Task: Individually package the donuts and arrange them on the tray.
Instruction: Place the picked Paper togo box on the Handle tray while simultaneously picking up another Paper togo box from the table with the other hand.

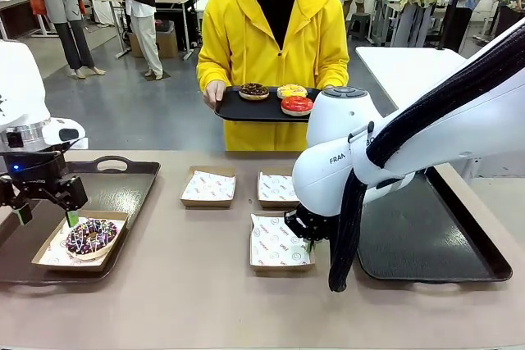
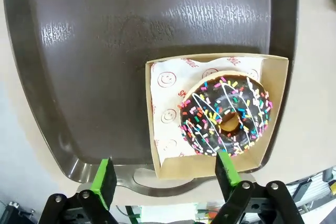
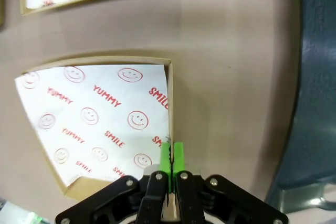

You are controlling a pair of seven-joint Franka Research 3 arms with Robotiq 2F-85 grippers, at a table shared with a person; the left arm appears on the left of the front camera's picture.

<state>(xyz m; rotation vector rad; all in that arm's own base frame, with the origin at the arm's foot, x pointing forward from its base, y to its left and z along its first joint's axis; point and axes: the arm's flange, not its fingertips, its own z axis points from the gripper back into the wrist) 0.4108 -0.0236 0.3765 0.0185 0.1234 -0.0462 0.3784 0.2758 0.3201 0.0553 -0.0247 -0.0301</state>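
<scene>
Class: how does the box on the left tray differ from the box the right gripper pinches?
The left box holds a sprinkled chocolate donut; the pinched box holds only its liner. The left box sits on a dark tray; the pinched box on the table. The left box lies free by the open left gripper; the right gripper is shut on the pinched box's wall. Both: brown card, smiley-print liners.

Four donuts (image 1: 90,237), four paper-lined boxes (image 1: 207,187), three dark trays (image 1: 115,190).
</scene>
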